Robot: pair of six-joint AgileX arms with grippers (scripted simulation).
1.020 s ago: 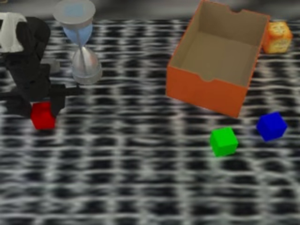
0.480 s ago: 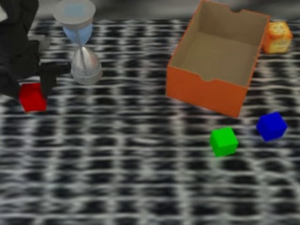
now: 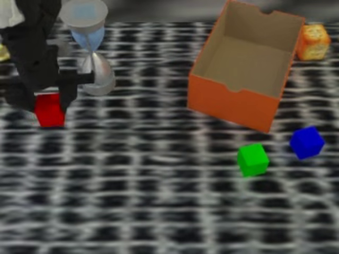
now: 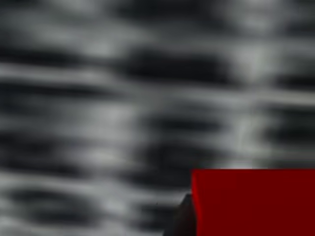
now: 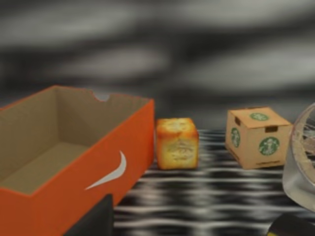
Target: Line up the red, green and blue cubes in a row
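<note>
Red cube (image 3: 49, 110) square-on in left gripper (image 3: 50, 100)

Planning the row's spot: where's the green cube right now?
In the top view the green cube sits right of centre, just in front of the orange box, with the blue cube to its right.

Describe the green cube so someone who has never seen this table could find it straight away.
Start at the big orange box on the table's right half. Just in front of its near wall sit two small cubes, apart. The green cube is the left one; the blue cube lies to its right.
</note>
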